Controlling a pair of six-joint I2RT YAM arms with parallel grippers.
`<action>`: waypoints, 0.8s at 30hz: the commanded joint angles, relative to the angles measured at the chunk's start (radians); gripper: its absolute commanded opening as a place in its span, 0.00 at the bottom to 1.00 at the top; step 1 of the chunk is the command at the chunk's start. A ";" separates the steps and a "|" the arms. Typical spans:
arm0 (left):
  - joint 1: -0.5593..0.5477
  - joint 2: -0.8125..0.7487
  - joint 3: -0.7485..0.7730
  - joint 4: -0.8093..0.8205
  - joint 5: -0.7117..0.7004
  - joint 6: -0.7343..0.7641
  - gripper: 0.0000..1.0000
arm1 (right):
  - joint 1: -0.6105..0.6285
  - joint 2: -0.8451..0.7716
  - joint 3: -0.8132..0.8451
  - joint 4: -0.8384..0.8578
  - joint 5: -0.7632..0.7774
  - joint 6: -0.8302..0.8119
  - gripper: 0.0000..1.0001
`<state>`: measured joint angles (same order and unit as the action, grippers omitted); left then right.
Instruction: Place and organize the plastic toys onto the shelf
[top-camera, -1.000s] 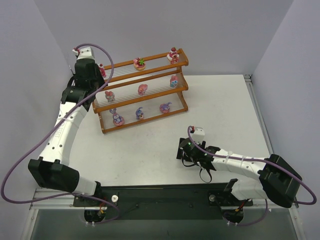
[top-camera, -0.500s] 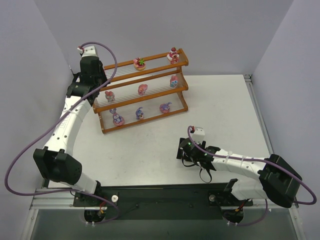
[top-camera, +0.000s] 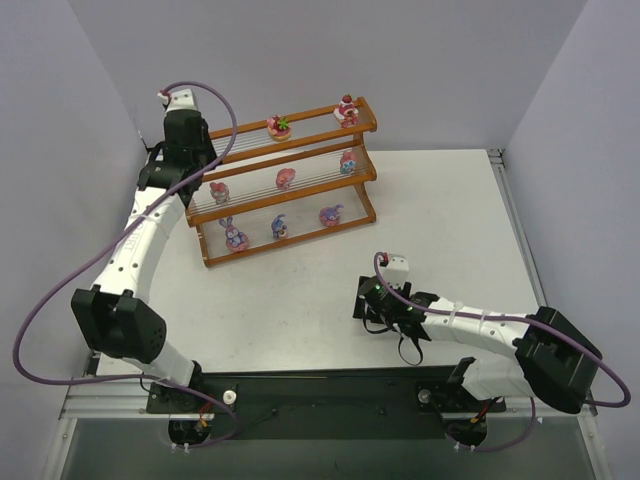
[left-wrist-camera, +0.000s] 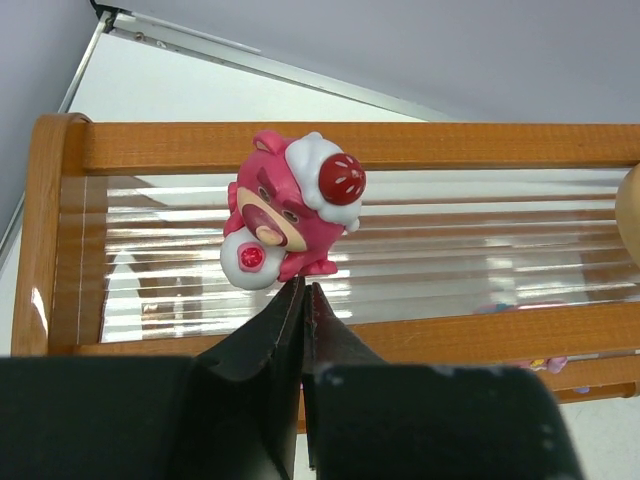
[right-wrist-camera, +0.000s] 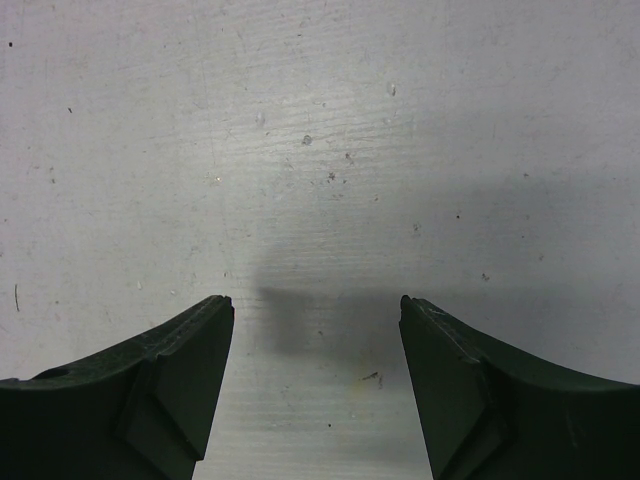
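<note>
The shelf (top-camera: 290, 246) stands at the back left of the table. Eight small toys show on it from above: two on the top tier (top-camera: 279, 126), three on the middle (top-camera: 286, 178), three on the bottom (top-camera: 280, 227). In the left wrist view a pink bear toy with a red-and-white cap (left-wrist-camera: 290, 215) stands on the pale rods at the left end of the top tier (left-wrist-camera: 400, 145). My left gripper (left-wrist-camera: 305, 287) is shut, with nothing between the jaws and its tips just under the bear's base. From above it (top-camera: 197, 158) hides that bear. My right gripper (right-wrist-camera: 315, 305) is open and empty over bare table (top-camera: 372, 308).
Purple-grey walls close in the table on the left, back and right. The left arm reaches along the left wall to the shelf's left end. The right arm lies low across the front right of the table. A metal rail (top-camera: 515, 215) runs along the table's right edge.
My left arm has shifted further back and right over the shelf's left end, so the wrist now covers the bear toy on the top tier. The right arm has not moved.
</note>
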<state>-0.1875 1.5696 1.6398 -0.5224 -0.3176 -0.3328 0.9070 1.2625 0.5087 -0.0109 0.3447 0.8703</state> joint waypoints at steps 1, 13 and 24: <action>0.003 0.030 0.049 0.027 -0.006 0.001 0.11 | 0.006 0.020 0.031 -0.012 0.040 0.003 0.68; 0.002 0.030 0.032 0.062 0.029 -0.017 0.11 | 0.004 0.025 0.034 -0.012 0.043 0.002 0.68; -0.004 0.033 0.012 0.117 0.071 -0.018 0.10 | 0.004 0.026 0.031 -0.012 0.046 0.004 0.68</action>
<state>-0.1883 1.6012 1.6527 -0.4740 -0.2707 -0.3408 0.9070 1.2858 0.5091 -0.0109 0.3515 0.8673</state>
